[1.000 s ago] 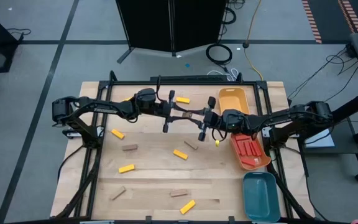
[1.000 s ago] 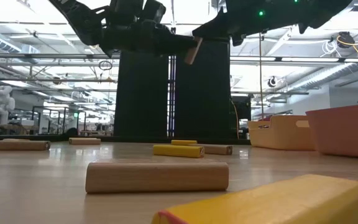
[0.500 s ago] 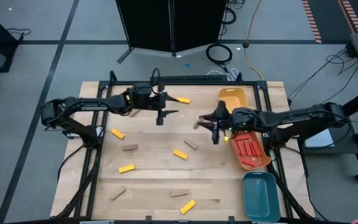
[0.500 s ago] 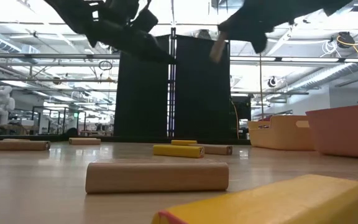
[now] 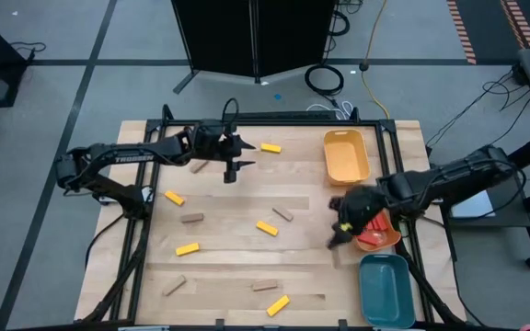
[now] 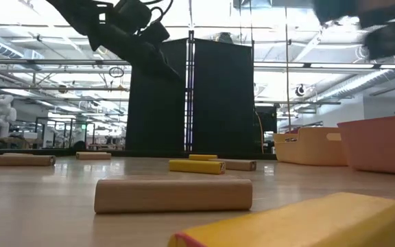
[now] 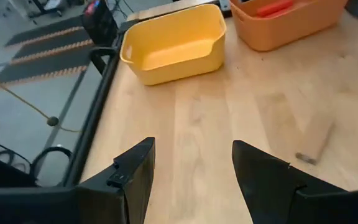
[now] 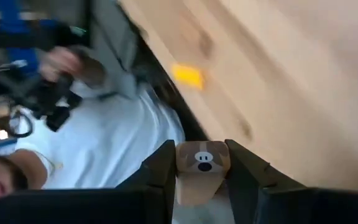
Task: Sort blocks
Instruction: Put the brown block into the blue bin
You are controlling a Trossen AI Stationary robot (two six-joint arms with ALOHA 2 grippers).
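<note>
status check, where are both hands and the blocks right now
Left hand open, empty. Right hand shut on tan block beside orange tray. Nothing blocking.

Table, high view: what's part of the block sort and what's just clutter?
Job:
- yellow blocks and tan blocks loose on the table
- tan block held by the right gripper
- left gripper, open
- yellow tray, orange tray, teal tray

Lying about:
- coiled cable
- black cabinet

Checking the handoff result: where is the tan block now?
The tan block sits between the right gripper's fingers, by the orange tray, above the teal tray in the high view.
</note>
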